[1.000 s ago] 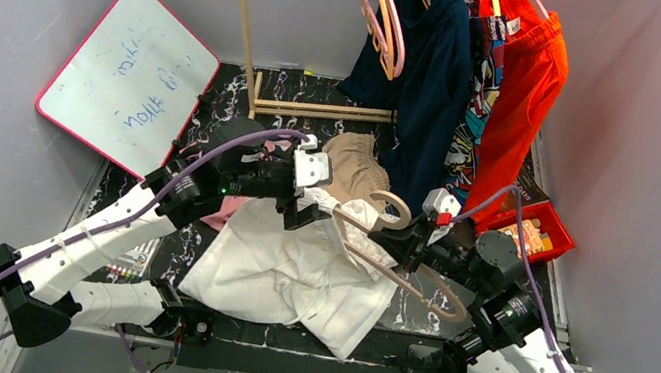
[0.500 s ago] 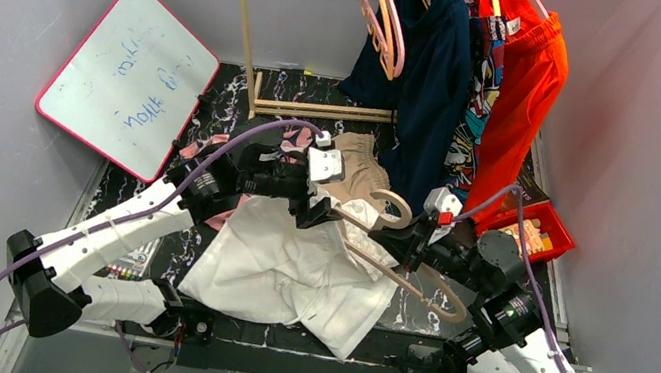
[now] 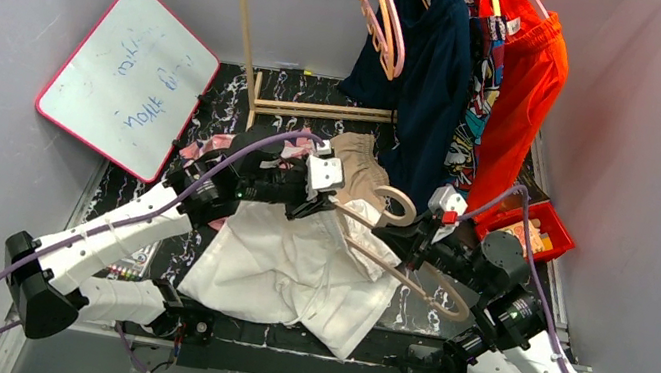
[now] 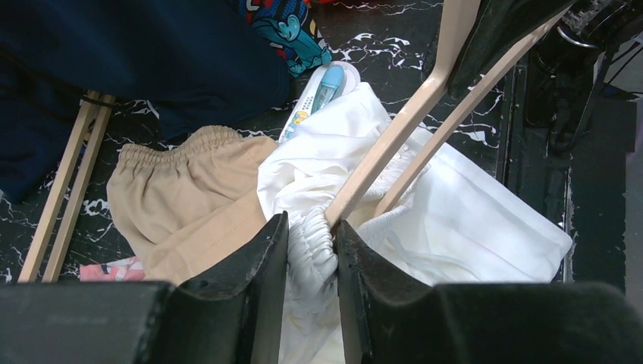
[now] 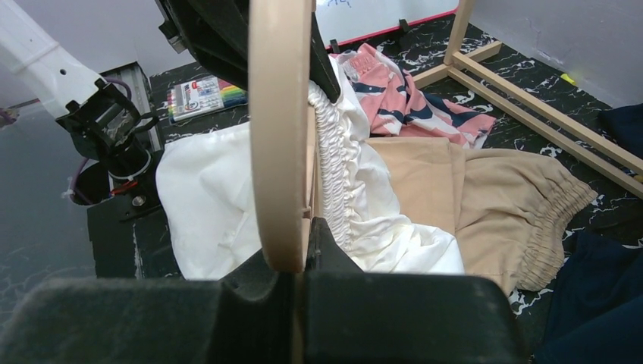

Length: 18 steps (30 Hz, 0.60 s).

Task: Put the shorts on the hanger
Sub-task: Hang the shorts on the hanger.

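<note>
The white shorts (image 3: 282,270) lie spread on the dark table, their gathered waistband bunched at the far right end. My left gripper (image 3: 321,207) is shut on that waistband; in the left wrist view its jaws (image 4: 311,227) pinch the white elastic right at the tip of one hanger arm. The beige hanger (image 3: 386,257) lies slanted over the shorts (image 4: 470,212), one arm (image 4: 394,144) reaching into the waistband. My right gripper (image 3: 408,245) is shut on the hanger; in the right wrist view the hanger (image 5: 279,114) rises from the closed jaws (image 5: 303,235) beside the shorts (image 5: 220,205).
Tan shorts (image 3: 355,165) and a pink patterned garment (image 5: 402,98) lie just beyond the white ones. A wooden rack (image 3: 319,109) holds pink hangers (image 3: 381,13), navy (image 3: 422,70) and orange (image 3: 525,87) clothes. A whiteboard (image 3: 127,76) leans at left. A red bin (image 3: 531,235) sits at right.
My left gripper has moved down to the waistband and closed on it, from wide open. The right gripper with the hanger has shifted slightly.
</note>
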Each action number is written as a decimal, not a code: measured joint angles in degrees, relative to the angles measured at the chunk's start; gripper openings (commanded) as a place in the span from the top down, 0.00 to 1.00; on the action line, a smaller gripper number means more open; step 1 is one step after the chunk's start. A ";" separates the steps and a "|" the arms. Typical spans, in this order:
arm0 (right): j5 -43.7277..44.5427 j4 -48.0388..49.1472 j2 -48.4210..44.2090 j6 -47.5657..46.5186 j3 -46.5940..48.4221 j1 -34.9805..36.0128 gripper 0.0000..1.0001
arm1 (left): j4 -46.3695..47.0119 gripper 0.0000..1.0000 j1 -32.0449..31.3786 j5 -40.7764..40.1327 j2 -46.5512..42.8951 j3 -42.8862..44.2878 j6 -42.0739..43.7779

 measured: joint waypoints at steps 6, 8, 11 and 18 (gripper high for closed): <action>-0.44 -1.03 -0.76 0.04 0.00 0.15 1.00 | 0.52 0.71 -0.07 -2.86 -2.84 -2.47 0.42; -0.50 -1.40 -1.27 0.07 0.02 0.15 1.00 | 0.37 0.69 0.11 -4.13 -3.98 -3.34 0.61; -0.70 -1.60 -1.84 0.26 0.07 0.15 1.00 | -0.09 0.63 0.11 -5.79 -5.05 -3.80 1.09; -1.11 -1.18 -2.38 1.62 0.37 0.15 1.00 | -1.01 0.53 0.31 -7.37 -6.34 -3.82 1.73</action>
